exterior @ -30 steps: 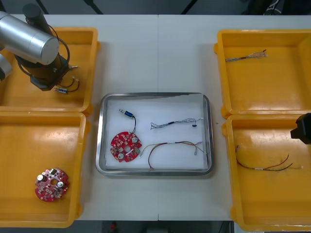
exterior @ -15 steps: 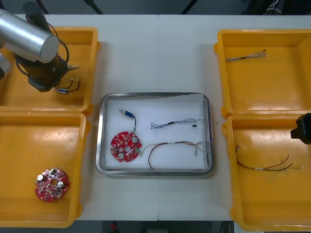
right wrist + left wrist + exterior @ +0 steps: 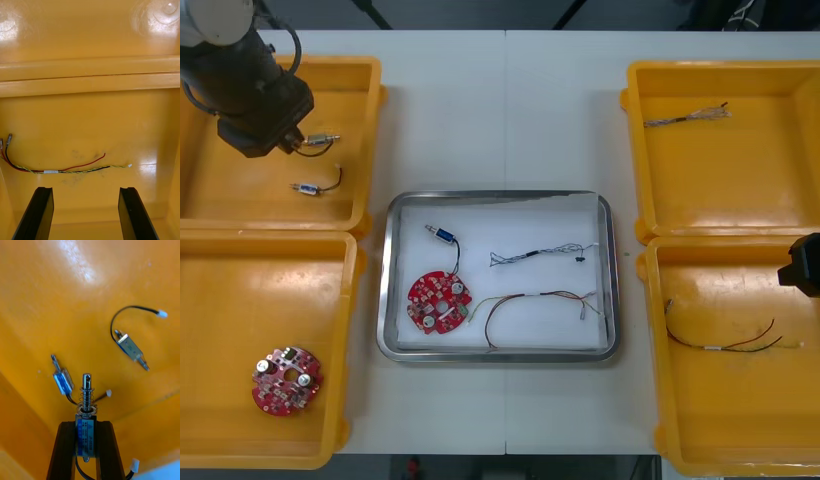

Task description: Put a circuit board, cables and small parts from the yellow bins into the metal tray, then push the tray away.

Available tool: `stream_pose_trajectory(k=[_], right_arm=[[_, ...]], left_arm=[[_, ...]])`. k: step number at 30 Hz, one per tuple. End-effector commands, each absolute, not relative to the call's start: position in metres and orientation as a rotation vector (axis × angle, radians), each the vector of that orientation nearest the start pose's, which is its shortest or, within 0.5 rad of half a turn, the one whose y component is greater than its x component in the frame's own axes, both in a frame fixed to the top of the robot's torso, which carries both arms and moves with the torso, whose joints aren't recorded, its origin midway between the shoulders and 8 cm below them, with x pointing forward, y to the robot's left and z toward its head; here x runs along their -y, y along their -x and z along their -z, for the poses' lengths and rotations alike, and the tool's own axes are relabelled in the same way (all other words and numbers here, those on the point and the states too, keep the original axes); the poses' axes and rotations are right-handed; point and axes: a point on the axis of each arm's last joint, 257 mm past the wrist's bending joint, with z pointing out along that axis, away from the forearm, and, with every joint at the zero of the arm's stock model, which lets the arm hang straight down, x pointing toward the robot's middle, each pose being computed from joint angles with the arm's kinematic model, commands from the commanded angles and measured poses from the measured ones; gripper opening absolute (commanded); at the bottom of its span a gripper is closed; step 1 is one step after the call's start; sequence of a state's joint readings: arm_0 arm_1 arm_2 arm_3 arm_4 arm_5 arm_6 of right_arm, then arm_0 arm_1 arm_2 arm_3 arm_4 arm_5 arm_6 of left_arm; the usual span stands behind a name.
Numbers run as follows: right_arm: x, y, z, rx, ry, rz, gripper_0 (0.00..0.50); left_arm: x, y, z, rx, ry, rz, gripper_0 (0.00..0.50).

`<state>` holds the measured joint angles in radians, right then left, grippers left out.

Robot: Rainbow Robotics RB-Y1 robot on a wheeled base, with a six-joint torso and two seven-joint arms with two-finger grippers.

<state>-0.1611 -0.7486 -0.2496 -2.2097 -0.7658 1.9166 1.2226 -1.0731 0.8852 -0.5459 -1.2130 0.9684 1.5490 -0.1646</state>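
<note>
My left gripper [image 3: 265, 135] hangs over the far left yellow bin [image 3: 365, 110]. In the left wrist view it [image 3: 86, 427] is shut on a small metal part [image 3: 87, 416] whose spring and pin stick out past the fingertips. Two more small metal parts [image 3: 62, 380] [image 3: 129, 348] lie on the bin floor below. The metal tray [image 3: 385, 300] holds a red circuit board [image 3: 439, 303], a small metal part [image 3: 442, 236], a blue and white cable [image 3: 540, 252] and a red and yellow cable [image 3: 540, 300]. My right gripper [image 3: 85, 195] is open above a red and yellow cable [image 3: 56, 168].
The near left bin [image 3: 345, 330] holds another red circuit board [image 3: 285, 380]. A twisted cable [image 3: 685, 117] lies in the far right bin [image 3: 630, 150]. The right arm [image 3: 802, 265] is parked at the edge over the near right bin [image 3: 655, 400].
The left arm has drawn back toward the far left corner of its bin, uncovering two small parts on the bin floor. The right arm and the tray have not moved.
</note>
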Motion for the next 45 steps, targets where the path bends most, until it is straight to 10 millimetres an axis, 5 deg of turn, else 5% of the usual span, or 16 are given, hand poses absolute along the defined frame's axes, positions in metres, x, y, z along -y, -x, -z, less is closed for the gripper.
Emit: stream_pose_trajectory(k=[1,11,21,36,45], right_arm=[[0.37,-0.372,0.171,-2.66,-0.123,0.052,0.5],[0.37,-0.372,0.171,-2.66,-0.123,0.052,0.5],[0.37,-0.372,0.171,-2.66,-0.123,0.052,0.5],[0.37,-0.372,0.171,-2.66,-0.123,0.052,0.5],[0.37,-0.372,0.171,-2.66,-0.123,0.052,0.5]], left_arm=[[-0.299,-0.57,0.062,-2.297,1.358,0.34,0.0],[-0.247,-0.553,0.057,-2.292,1.404,0.447,0.0],[-0.188,-0.519,0.077,-2.319,1.356,0.475,0.0],[-0.118,-0.497,0.172,-2.375,1.219,0.358,0.0],[-0.072,-0.504,0.197,-2.359,1.185,0.369,0.0]])
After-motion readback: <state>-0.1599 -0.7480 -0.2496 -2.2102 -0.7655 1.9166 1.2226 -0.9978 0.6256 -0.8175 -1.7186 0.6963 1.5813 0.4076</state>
